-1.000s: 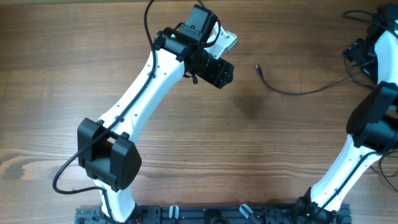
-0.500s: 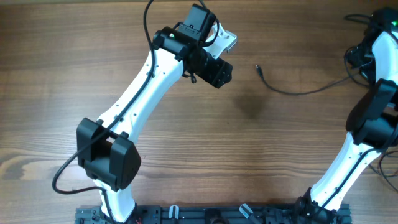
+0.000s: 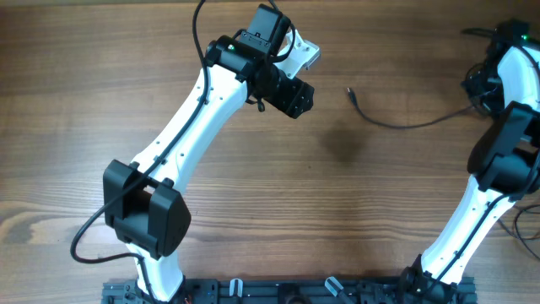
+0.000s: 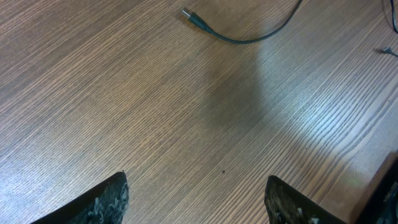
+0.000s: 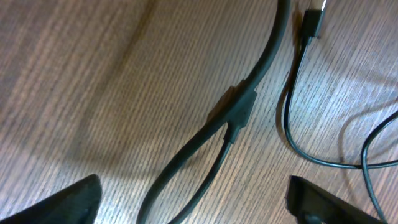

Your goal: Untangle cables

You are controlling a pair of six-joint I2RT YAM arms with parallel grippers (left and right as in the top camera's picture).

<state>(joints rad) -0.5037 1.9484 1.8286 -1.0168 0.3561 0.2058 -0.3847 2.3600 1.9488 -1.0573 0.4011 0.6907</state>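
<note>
Because the left pincer [image 4: 196, 208] gapes empty far off and the right pincer [image 5: 196, 205] hangs open, gripping nothing, over thin black plug-ended cords [image 5: 242, 109] apparently crossed on the brown wooden table [image 5: 93, 74], closing could pinch several strands together.

The brown wood-grain tabletop [image 3: 337, 211] filled every view, its grain running left to right in the overhead view. A darker, wavy patch of grain [image 3: 29, 226] lay near the left edge. A soft dull shadow [image 3: 342, 143] sat on the surface near centre. In the left wrist view a pale glare [image 4: 311, 118] crossed the wood, with a tiny dark speck [image 4: 224, 172] near it. A black slotted rail [image 3: 253, 294] ran along the near edge.
</note>
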